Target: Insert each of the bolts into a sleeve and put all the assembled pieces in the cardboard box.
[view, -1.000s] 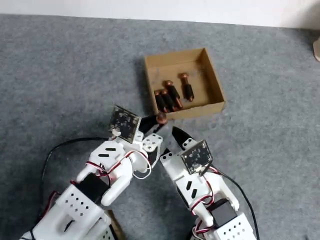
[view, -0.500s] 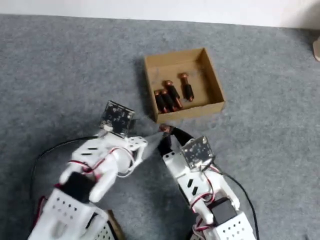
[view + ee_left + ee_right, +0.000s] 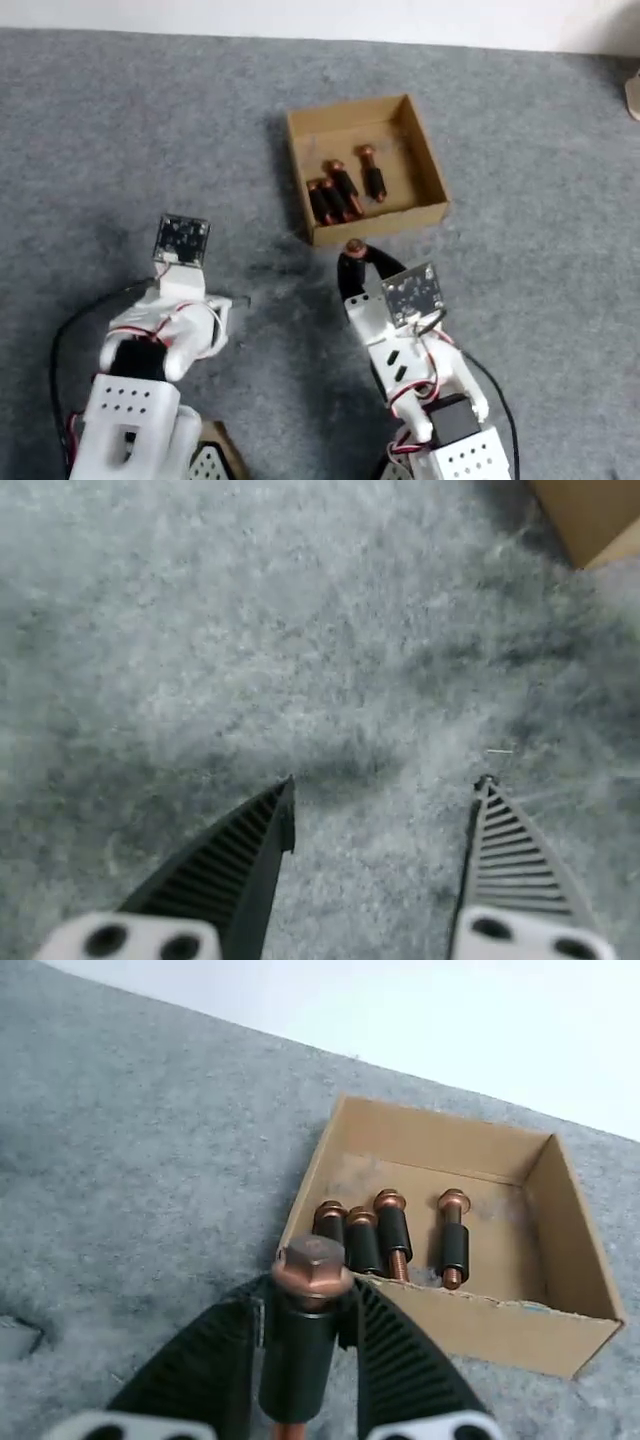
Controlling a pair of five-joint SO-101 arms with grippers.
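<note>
Sleeved bolt (image 3: 298,1350): clamped upright in the right gripper (image 3: 305,1305), copper head standing just clear of the fingertips, dark sleeve squeezed between the pads. Held by that gripper alone now. A second ago, worked at this same spot by both grippers, tips together around the copper head. Half a second ago, the left one already drawing off.

Left gripper (image 3: 385,800): now pulled well away to the side, parked low over bare grey carpet (image 3: 250,630), jaws wide apart with nothing between them.

Read as insertion done and the piece handed over for good; no further need of the left arm for this one.

Cardboard box (image 3: 480,1325): straight ahead of the right gripper's tips, front wall nearest and close, almost met by the bolt head in the high view. Inside, beyond that wall, four assembled pieces (image 3: 392,1225) lying flat, three bunched together, one slightly apart.

Left to do, by the look of it: lift over the front wall, reach forward, let go. Main risk: clipping the wall's top edge with the hanging lower end, hence height first, reach second.
</note>
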